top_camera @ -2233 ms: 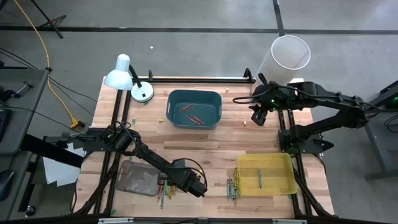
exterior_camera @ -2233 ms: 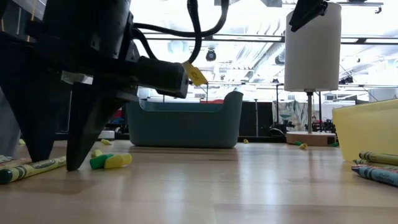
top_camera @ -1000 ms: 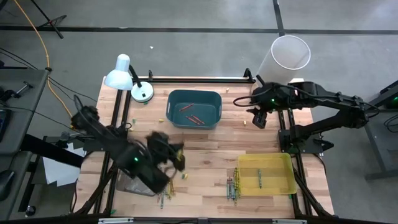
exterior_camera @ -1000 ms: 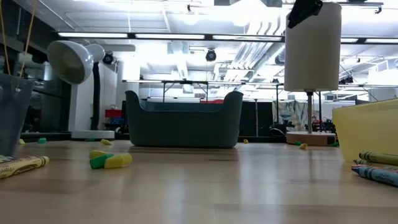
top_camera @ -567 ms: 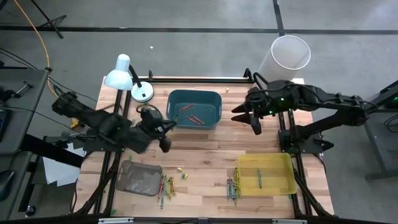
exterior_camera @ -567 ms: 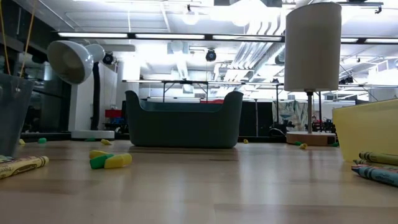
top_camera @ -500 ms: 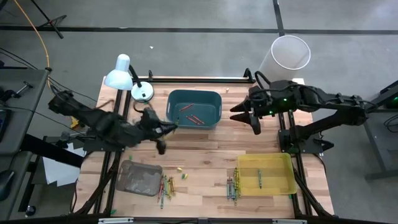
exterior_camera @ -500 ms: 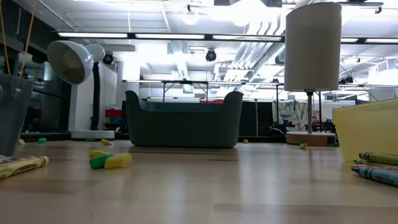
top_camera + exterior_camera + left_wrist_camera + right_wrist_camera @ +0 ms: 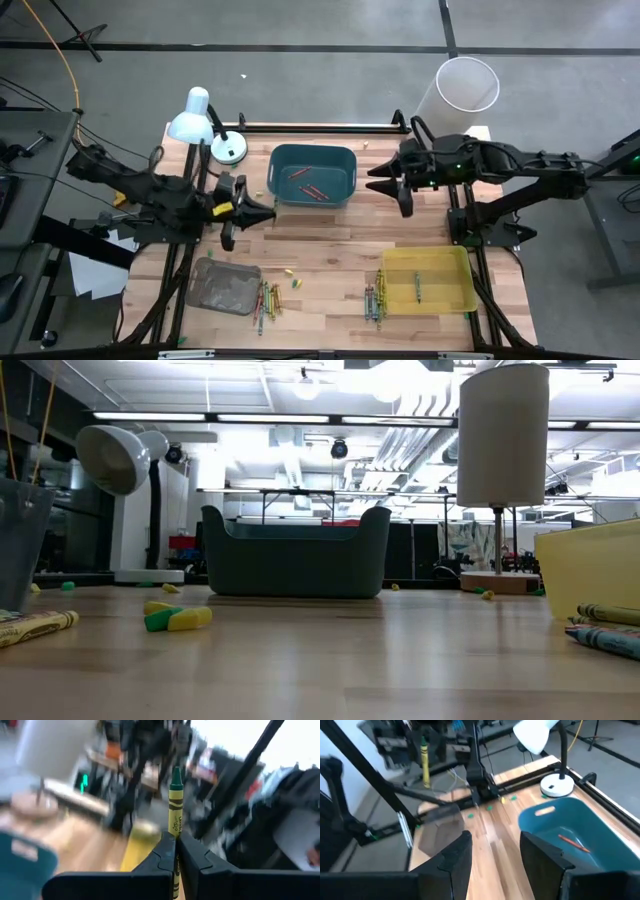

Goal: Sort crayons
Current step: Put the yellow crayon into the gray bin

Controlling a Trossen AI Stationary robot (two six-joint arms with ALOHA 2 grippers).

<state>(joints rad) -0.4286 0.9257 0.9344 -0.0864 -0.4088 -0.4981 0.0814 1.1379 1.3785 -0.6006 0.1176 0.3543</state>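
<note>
My left gripper (image 9: 262,210) hangs level over the table's left half, between the lamp base and the grey tray (image 9: 225,285), shut on a yellow crayon with a green tip (image 9: 175,805). The right wrist view shows that crayon (image 9: 425,765) standing upright. My right gripper (image 9: 378,182) is open and holds nothing, just right of the teal bin (image 9: 312,175), which holds red crayons. Loose crayons lie beside the grey tray (image 9: 268,300) and beside the yellow tray (image 9: 373,295). The yellow tray (image 9: 428,280) has one green crayon in it. My left gripper pinches the crayon's shaft (image 9: 175,837) between its two fingertips (image 9: 165,852), which lie across it. The green tip stands well clear of the fingers and the other end runs down between them. The crayon is lifted clear of the table.
A white desk lamp (image 9: 200,115) stands at the far left corner. A white cylinder (image 9: 458,90) stands at the far right. Small crayon bits (image 9: 292,277) lie near the middle, also in the low view (image 9: 175,618). Bare wood lies between the trays.
My left gripper, having shut on the crayon, has swung from above the grey tray toward the table's far and left side and turned level, pointing right. My right gripper has tipped up from pointing down and now points left toward the teal bin.
</note>
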